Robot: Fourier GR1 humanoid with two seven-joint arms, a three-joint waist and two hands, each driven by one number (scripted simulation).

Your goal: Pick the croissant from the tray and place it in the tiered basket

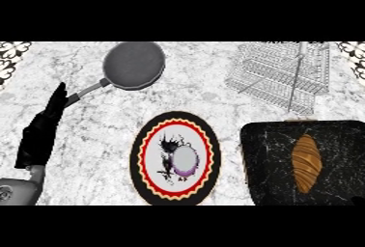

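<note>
A golden-brown croissant (307, 163) lies lengthwise on a black marbled tray (271, 164) at the lower right of the counter. Beyond the tray, at the upper right, stands the white wire tiered basket (281, 77). My left hand (41, 132) shows at the left edge, fingers straight and pointing up, holding nothing, far from the tray. My right hand does not show anywhere in the head view.
A grey frying pan (134, 64) sits at the upper middle, its handle reaching down-left toward my left hand. A round plate (175, 158) with a black, red and yellow rim lies in the middle, just left of the tray.
</note>
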